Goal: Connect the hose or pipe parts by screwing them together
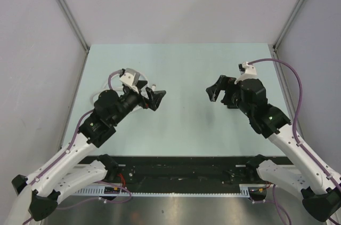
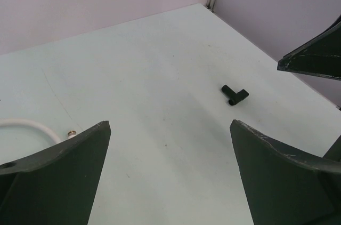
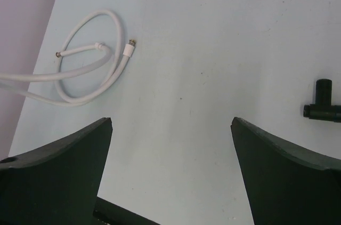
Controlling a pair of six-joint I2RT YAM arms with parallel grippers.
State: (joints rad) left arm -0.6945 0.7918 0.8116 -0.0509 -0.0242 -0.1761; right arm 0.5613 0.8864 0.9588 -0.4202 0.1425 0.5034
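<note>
White tubing (image 3: 120,62) is seen loosely coiled on the tabletop (image 1: 186,70), its screw fittings (image 3: 130,43) apart and unjoined; no joining is judged done yet; left fingers (image 2: 53,171) and right fingers (image 3: 53,171) are spread wide, empty; the tubing is found just beside the left fingers, well apart from the right.

Pale green table (image 1: 181,129), enclosed left, far and right by plain lavender-grey walls (image 1: 176,1); metal corner posts (image 1: 65,9); even lighting.
</note>
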